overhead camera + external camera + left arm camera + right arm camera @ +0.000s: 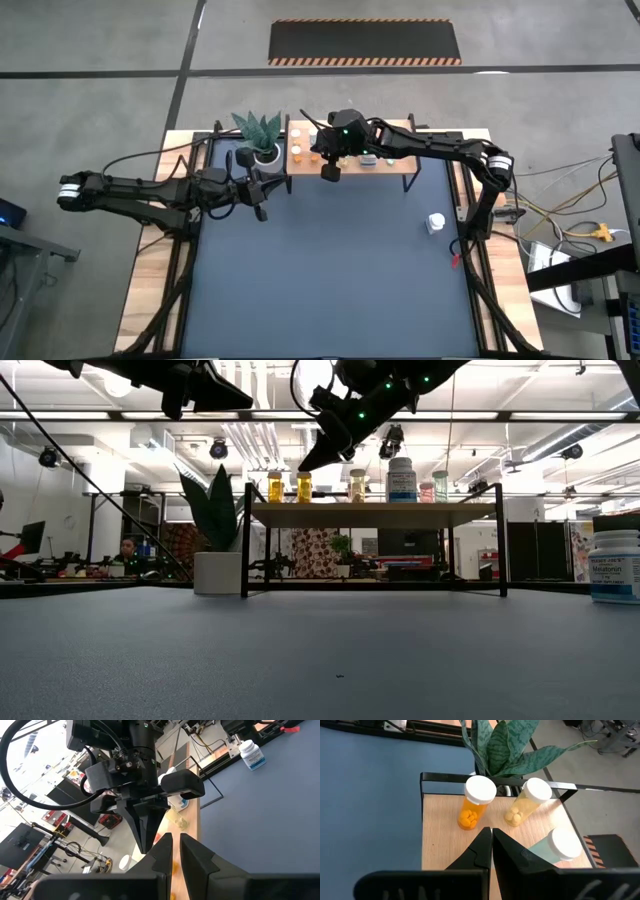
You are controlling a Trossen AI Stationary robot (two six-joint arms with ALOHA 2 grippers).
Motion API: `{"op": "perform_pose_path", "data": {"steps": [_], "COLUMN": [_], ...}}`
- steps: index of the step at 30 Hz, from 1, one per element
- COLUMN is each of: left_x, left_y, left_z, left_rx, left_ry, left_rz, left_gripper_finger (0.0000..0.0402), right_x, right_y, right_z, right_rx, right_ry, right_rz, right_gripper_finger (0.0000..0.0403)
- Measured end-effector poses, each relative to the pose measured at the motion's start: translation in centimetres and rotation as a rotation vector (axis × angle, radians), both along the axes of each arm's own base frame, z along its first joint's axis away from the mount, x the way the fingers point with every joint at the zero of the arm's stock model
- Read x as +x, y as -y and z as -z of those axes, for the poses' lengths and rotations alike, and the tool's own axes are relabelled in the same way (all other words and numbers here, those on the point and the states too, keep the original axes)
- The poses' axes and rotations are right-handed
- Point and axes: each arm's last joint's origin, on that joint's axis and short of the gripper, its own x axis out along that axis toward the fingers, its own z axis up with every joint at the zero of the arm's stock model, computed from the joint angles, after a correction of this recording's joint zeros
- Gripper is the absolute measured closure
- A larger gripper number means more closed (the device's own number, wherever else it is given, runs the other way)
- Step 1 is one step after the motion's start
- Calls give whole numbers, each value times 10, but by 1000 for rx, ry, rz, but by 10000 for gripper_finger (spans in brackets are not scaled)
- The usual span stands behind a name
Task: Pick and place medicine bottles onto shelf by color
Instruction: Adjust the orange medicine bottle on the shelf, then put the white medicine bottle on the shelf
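Note:
The shelf stands at the table's far edge. Several medicine bottles stand upright on it. Among them are an orange one, a yellow one and a pale one at its left end. A larger white one is at its middle. Another white bottle stands on the tabletop at the right. My right gripper hangs shut and holds nothing, above the shelf's left end, just near of the orange bottle. My left gripper is shut and holds nothing, in the air left of the shelf.
A potted plant in a white pot stands at the shelf's left end, close to both grippers. The dark blue tabletop spreads toward the near edge. A red object lies at the right rim.

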Motion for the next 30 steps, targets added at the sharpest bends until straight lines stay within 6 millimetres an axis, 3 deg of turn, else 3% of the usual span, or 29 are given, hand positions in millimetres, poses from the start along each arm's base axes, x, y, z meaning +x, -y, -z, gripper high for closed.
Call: {"op": "perform_pose_path", "data": {"steps": [16,22,30], "left_x": [0,-1,1], "left_y": [0,5,8], "left_z": [1,4,6], "left_rx": [0,-30,-183], "left_ry": [-1,-4,34], "left_rz": [3,189,261], "left_gripper_finger": [384,384,384], "right_x": [-11,-35,-85], "right_y": [-5,-35,-85], "right_z": [-21,-35,-23], "right_rx": [-40,-2,51], "right_ry": [40,33,86], "right_rz": [-17,-126,-178], "right_gripper_finger": [394,394,394]}}
